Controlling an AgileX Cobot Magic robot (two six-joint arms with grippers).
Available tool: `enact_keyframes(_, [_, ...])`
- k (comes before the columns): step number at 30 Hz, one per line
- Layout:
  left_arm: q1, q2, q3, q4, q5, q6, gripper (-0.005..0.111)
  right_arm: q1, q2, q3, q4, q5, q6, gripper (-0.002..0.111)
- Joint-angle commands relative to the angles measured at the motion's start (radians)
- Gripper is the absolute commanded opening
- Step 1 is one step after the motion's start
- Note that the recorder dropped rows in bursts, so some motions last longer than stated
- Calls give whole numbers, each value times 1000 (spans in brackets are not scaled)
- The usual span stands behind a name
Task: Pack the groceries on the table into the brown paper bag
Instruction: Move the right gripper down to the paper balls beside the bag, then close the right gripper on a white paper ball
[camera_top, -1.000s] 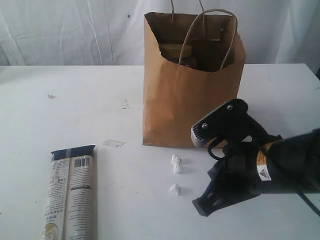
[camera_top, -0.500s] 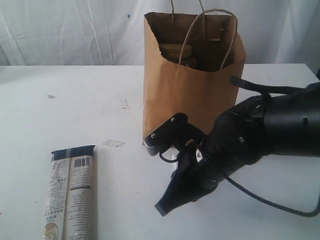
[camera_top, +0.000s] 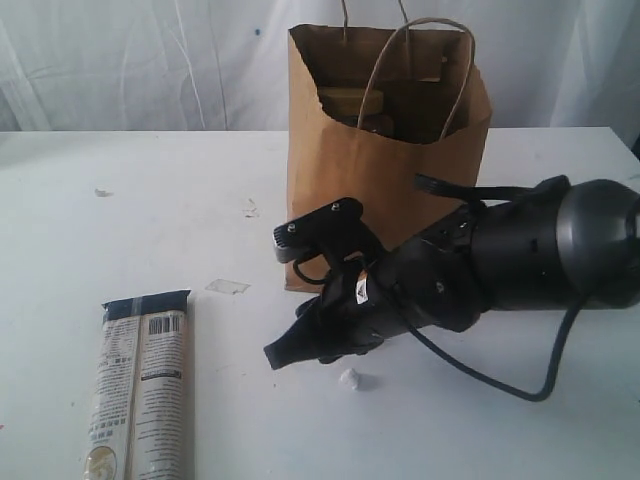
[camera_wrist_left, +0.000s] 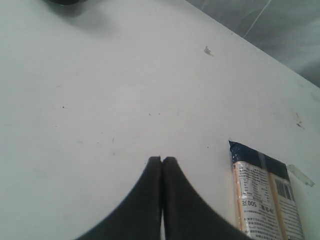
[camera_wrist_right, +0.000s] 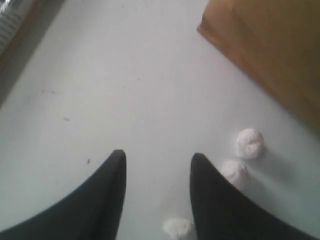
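The brown paper bag (camera_top: 380, 190) stands upright at the back middle of the table (camera_top: 120, 230), with brown packs showing inside its open top (camera_top: 350, 103). One grocery lies flat near the front left: a long printed packet (camera_top: 140, 390). My right gripper (camera_top: 283, 350) hovers low in front of the bag and points left, toward the packet but well short of it. In the right wrist view that gripper (camera_wrist_right: 157, 156) is open with nothing between its fingers, and the bag's corner (camera_wrist_right: 270, 55) is beside it. My left gripper (camera_wrist_left: 161, 159) is shut and empty, well away from the packet.
Small white paper balls lie on the table by my right gripper (camera_wrist_right: 249, 143) (camera_wrist_right: 234, 171) (camera_wrist_right: 177, 227); one shows in the exterior view (camera_top: 350, 379). A clear scrap (camera_top: 227, 287) lies left of the bag. A white curtain hangs behind.
My right arm has swung left across the front of the bag, lower and nearer the packet, and its gripper has gone from shut to open. The packet and bag have not moved.
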Motion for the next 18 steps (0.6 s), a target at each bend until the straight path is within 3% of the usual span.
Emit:
enact_keyframes(1, [2,-4,4,3,-1,2,0,0,20,41,-3,-168,75,39])
enact_keyframes(5, [2,-4,4,3,-1,2,0,-23,7,91,-3,-226,79,39])
enact_keyframes(10, [2,-4,4,3,-1,2,0,-125,18,91,-8,-205,24,39])
enact_keyframes(18, [2,-4,4,3,-1,2,0,-130,44,91,-10,-256,-7,39])
